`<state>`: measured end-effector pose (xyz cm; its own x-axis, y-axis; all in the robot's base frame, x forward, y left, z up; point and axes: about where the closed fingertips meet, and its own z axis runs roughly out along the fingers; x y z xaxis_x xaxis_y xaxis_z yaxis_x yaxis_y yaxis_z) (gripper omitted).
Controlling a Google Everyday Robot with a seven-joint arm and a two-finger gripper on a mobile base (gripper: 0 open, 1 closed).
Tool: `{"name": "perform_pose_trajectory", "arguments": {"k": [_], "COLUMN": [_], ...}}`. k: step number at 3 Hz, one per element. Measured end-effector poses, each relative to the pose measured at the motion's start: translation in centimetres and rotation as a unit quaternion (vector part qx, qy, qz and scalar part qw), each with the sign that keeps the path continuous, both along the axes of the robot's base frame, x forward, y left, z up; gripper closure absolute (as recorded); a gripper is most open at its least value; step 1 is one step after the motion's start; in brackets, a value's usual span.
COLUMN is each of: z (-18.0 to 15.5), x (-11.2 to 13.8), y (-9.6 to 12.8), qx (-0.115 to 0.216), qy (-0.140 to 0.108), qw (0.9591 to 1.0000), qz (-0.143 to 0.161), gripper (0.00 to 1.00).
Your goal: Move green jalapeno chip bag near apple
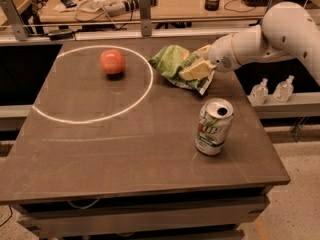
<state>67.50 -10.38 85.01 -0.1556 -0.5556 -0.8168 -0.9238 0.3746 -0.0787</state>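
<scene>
Nearest to the camera, a green and white soda can is standing upright on the dark table, toward the right front side. Its top is opened. The big letters on its label are looking like "7UP", but I cannot read them with certainty.

Behind the can, the gripper is reaching in from the right and is closing its pale fingers on the right part of the green jalapeno chip bag. The bag is crinkled, and its white writing is not readable. Its left end is lying just at the right edge of a white circle drawn on the table.

Inside this circle, well apart from the bag, the apple is sitting.

Farther right, two small clear bottles are standing on a ledge beside the table.
</scene>
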Motion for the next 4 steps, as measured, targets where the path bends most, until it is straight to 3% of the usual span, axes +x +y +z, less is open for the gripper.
{"name": "perform_pose_trajectory", "arguments": {"k": [1, 4], "z": [1.6, 3.5], "x": [-0.2, -2.7], "y": [1.3, 9.7], "qx": [0.023, 0.030], "qy": [0.006, 0.026], "qw": [0.9997, 0.9985], "qz": [-0.005, 0.036], "gripper": [1.00, 1.00]}}
